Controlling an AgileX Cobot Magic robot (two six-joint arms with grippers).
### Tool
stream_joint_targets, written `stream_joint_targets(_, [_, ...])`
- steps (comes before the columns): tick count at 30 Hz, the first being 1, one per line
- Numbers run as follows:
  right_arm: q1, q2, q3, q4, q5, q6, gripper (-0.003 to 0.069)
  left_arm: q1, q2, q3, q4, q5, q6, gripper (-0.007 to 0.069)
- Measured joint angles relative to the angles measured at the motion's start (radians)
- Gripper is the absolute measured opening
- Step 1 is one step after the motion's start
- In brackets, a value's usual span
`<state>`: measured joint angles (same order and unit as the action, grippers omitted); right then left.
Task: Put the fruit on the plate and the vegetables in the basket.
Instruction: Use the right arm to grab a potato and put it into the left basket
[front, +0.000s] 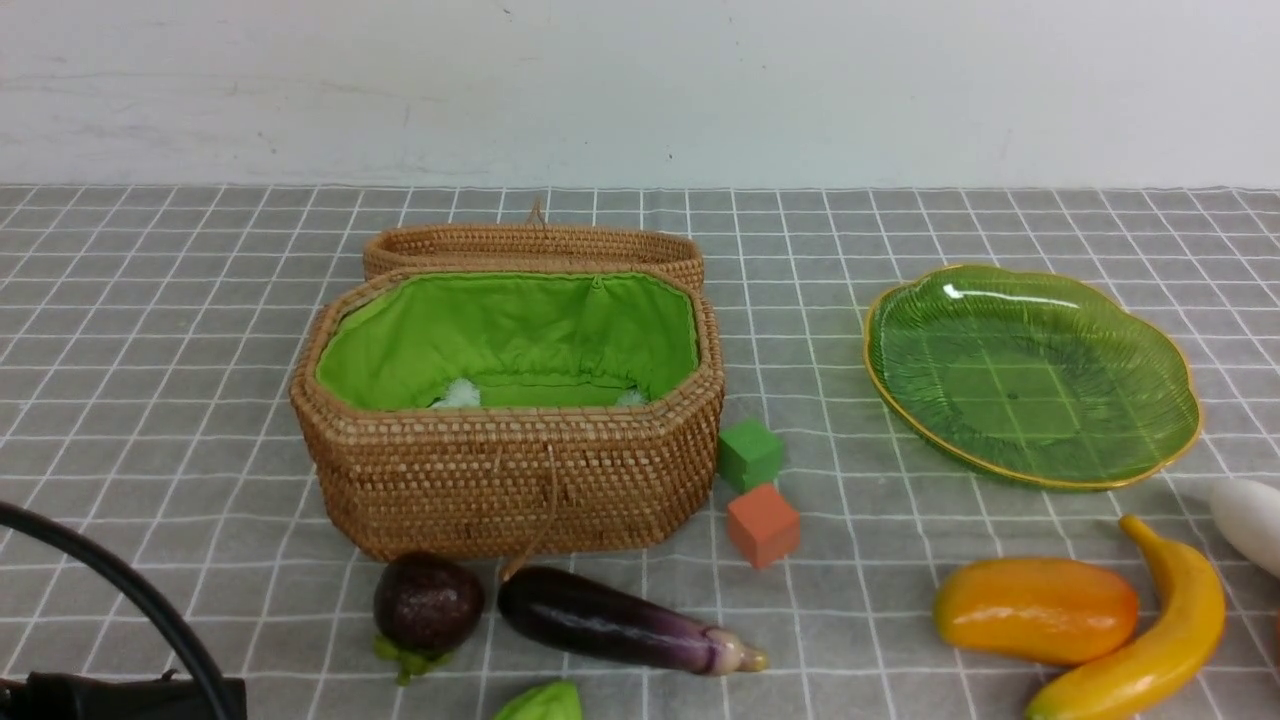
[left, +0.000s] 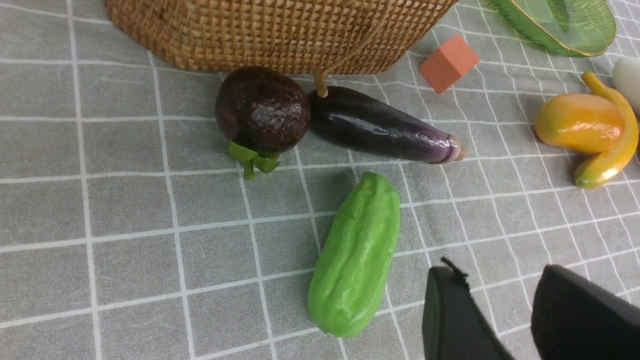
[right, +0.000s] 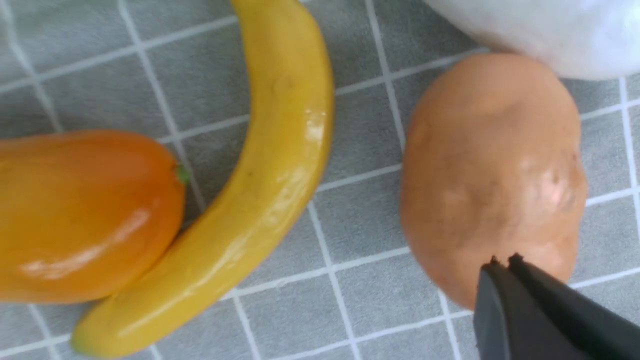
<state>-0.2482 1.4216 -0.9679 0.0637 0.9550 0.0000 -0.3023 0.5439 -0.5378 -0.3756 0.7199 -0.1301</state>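
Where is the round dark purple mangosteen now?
In the front view, on the robot's left, the mangosteen lies in front of the woven tan rattan basket, beside the long purple eggplant.

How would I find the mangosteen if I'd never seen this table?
Find the big woven basket with green lining. Just in front of it sits the mangosteen. It is round and dark purple with green leaves, unlike the long eggplant beside it.
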Motion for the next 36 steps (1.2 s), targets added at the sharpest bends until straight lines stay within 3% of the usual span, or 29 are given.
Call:
stream_joint_targets(6, [0.000, -0.031, 0.001, -0.037, 0.016, 0.083, 0.0006, 0.000, 0.000, 0.000, 0.002, 0.000, 0.000, 0.0239])
stream_joint_targets(9, [0.000, -0.035, 0.001, -0.105, 0.012, 0.161, 0.0064, 0.000, 0.000, 0.000, 0.003, 0.000, 0.000, 0.0239])
stream_joint_targets(13, [0.000, -0.011, 0.003, -0.142, -0.021, 0.215, 0.0305, 0.000, 0.000, 0.000, 0.004, -0.002, 0.000, 0.0239])
stream_joint_targets(17, [0.000, 0.038, 0.003, -0.041, -0.051, 0.106, 0.0592, 0.000, 0.000, 0.000, 0.004, -0.015, 0.000, 0.0239])
stream_joint_targets(19, [0.000, 0.062, 0.003, 0.003, -0.066, 0.041, 0.0652, 0.000, 0.000, 0.000, 0.004, -0.015, 0.000, 0.0239])
stream_joint_targets(23, [0.000, 0.121, 0.003, 0.027, -0.099, -0.035, 0.0664, 0.000, 0.000, 0.000, 0.004, -0.015, 0.000, 0.0239])
stream_joint_targets(25, [0.000, 0.163, 0.003, 0.025, -0.105, -0.062, 0.0635, 0.000, 0.000, 0.000, 0.004, -0.016, 0.000, 0.0239])
stream_joint_targets(28, [0.000, 0.222, -0.003, 0.019, -0.094, -0.083, 0.0527, 0.000, 0.000, 0.000, 0.004, -0.016, 0.000, 0.0239])
stream_joint_targets(36, [0.000, 0.176, -0.002, 0.010, -0.042, -0.047, 0.0531, 0.000, 0.000, 0.000, 0.004, -0.016, 0.000, 0.0239])
